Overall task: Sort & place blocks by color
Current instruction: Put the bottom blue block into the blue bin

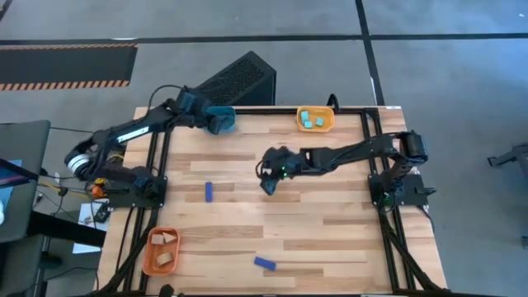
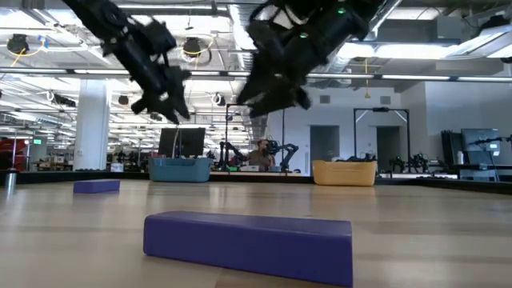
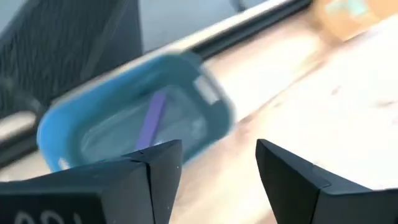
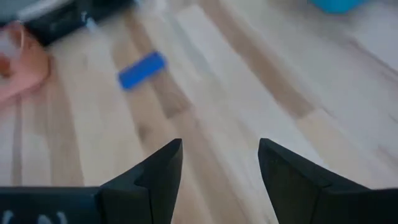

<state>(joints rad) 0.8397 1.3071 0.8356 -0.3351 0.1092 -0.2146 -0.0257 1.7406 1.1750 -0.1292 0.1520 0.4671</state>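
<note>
Blocks of dark blue remain loose, one (image 1: 209, 191) left of centre and one (image 1: 264, 263) near the front edge, so we hold our right gripper (image 1: 269, 186) open and empty mid-table facing the left one, while our left gripper (image 3: 217, 165), open too, hovers above the teal tray (image 3: 211, 99) holding a blue bar (image 3: 151, 121).

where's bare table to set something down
Free: the wide stretch right of the near blue bar, below the right end effector. Crowded: the far edge, with teal tray, left end effector and yellow tray.
</note>
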